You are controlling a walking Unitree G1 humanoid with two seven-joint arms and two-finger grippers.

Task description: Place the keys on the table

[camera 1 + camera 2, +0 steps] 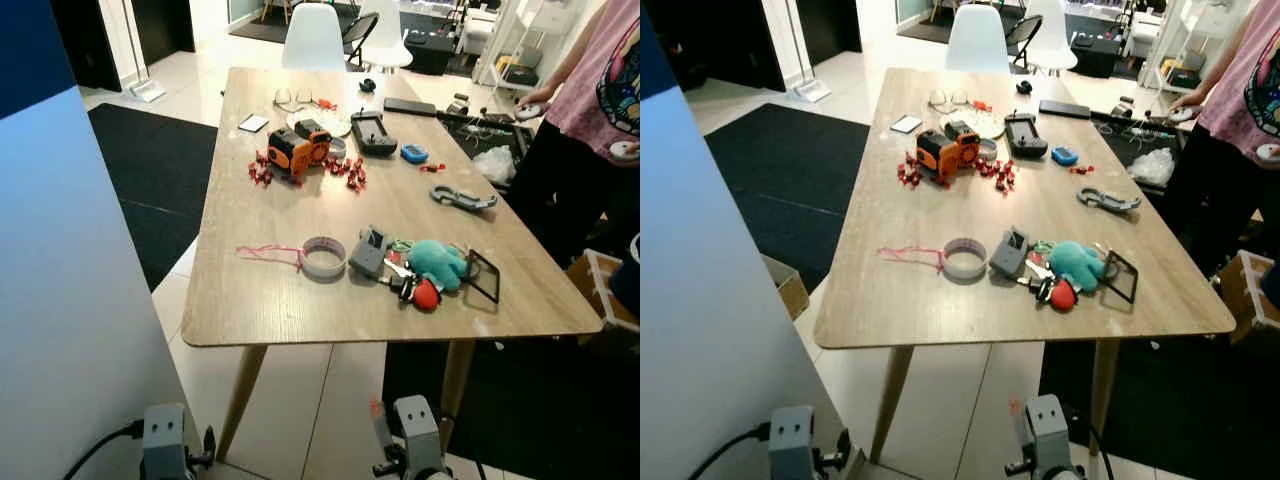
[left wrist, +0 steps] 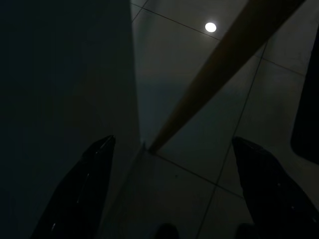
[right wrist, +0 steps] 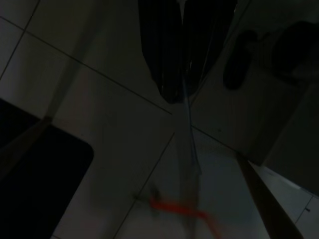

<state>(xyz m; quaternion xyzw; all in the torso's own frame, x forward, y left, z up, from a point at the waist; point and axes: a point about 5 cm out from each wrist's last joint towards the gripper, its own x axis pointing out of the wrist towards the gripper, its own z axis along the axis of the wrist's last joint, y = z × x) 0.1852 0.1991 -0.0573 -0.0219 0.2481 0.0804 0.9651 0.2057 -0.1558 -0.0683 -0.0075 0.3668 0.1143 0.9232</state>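
Observation:
A key bunch (image 1: 405, 275) with a teal plush (image 1: 438, 262) and a red tag lies near the front right of the wooden table (image 1: 260, 300). Both arms hang low in front of the table's near edge. My right gripper (image 3: 180, 92) is shut on a thin pale lanyard (image 3: 187, 144) that dangles over the tiled floor; its orange-red end (image 3: 174, 208) is blurred, and a red bit (image 1: 375, 407) shows beside the right wrist (image 1: 415, 425). My left gripper (image 2: 173, 141) is open, its fingers wide apart above the floor by a table leg (image 2: 219, 74).
A tape roll (image 1: 323, 256), an orange tool (image 1: 297, 148), small red pieces, a carabiner (image 1: 462, 197) and other items lie on the table. A person (image 1: 590, 110) stands at its right side. A pale panel (image 1: 60, 300) rises close on my left. A white chair (image 1: 312, 35) stands at the far end.

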